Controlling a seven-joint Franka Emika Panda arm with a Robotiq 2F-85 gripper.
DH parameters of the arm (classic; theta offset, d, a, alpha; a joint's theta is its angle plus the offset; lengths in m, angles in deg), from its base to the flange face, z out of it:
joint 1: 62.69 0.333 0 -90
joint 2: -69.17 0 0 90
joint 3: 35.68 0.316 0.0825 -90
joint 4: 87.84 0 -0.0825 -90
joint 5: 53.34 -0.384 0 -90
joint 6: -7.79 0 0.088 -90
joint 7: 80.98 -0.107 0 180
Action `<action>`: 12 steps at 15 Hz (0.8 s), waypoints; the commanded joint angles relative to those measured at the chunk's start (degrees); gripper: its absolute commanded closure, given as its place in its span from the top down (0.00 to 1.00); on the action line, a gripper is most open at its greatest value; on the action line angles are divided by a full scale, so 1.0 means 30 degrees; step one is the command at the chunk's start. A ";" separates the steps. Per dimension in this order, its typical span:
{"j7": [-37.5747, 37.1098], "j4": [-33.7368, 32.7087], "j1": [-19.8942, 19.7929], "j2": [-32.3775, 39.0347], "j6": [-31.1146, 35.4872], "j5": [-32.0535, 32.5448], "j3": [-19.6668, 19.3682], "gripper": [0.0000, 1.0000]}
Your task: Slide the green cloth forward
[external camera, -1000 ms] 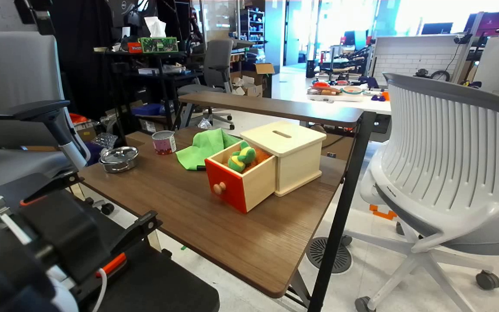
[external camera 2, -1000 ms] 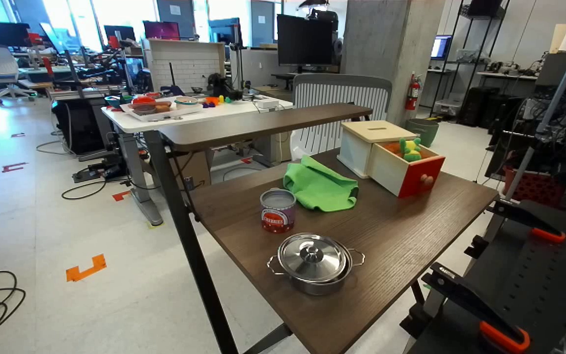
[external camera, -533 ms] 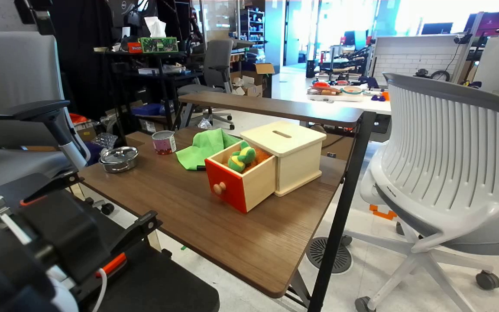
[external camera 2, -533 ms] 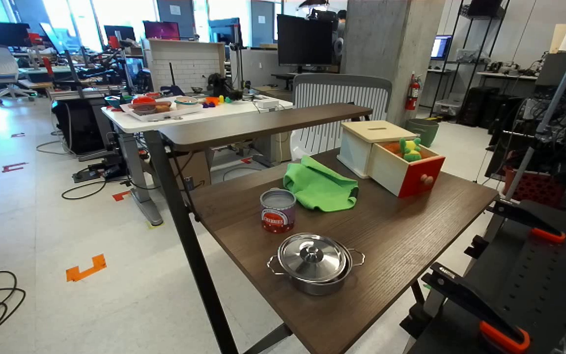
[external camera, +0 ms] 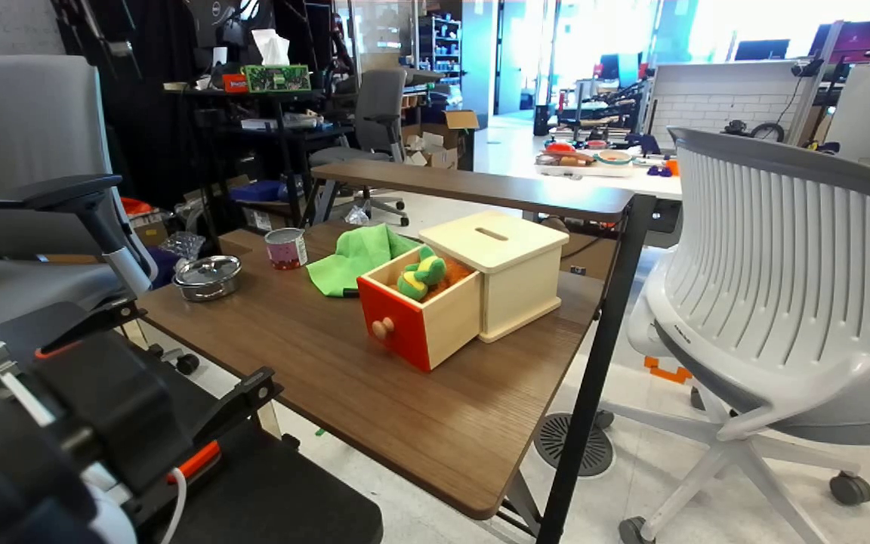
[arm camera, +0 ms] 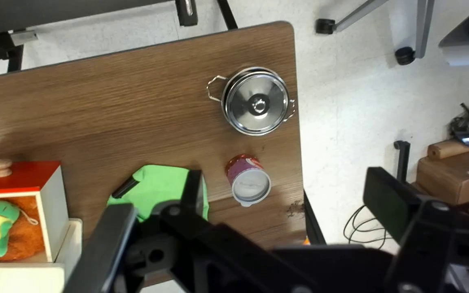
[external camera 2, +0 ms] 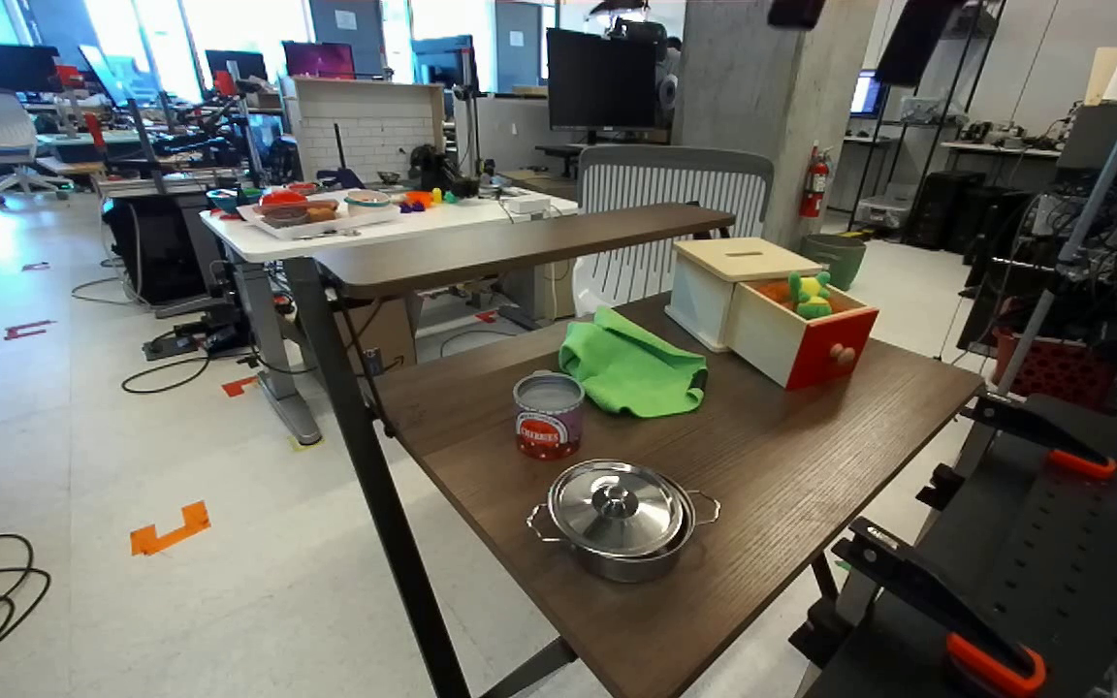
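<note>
The can (external camera 2: 548,417) beside the green cloth (external camera 2: 631,370) apparently reads "CHERRIES" (slightly blurred).

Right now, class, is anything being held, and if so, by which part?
Nothing is held: the tool is open, and the green cloth lies on the table, apart from it.

windows (external camera: 790,26) glare white; the pot lid (external camera 2: 586,512) gleams; the end effector (arm camera: 277,199) is blurred.
</note>
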 commanded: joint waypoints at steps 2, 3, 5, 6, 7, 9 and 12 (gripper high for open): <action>-0.2051 -0.2053 -0.1488 0.4356 0.3036 0.2401 0.0215 1.00; -0.2533 -0.2671 -0.1698 0.5364 0.3416 0.2941 0.0114 1.00; -0.3853 -0.4202 -0.1943 0.7626 0.4006 0.3966 -0.0136 1.00; -0.4645 -0.5033 -0.1899 0.8746 0.4133 0.4485 -0.0335 1.00; -0.5323 -0.5918 -0.1721 0.9919 0.4135 0.4873 -0.0649 1.00; -0.6474 -0.7662 -0.1105 1.2013 0.4077 0.5355 -0.1398 1.00; -0.7172 -1.0255 -0.0253 1.4779 0.3889 0.5317 -0.2532 1.00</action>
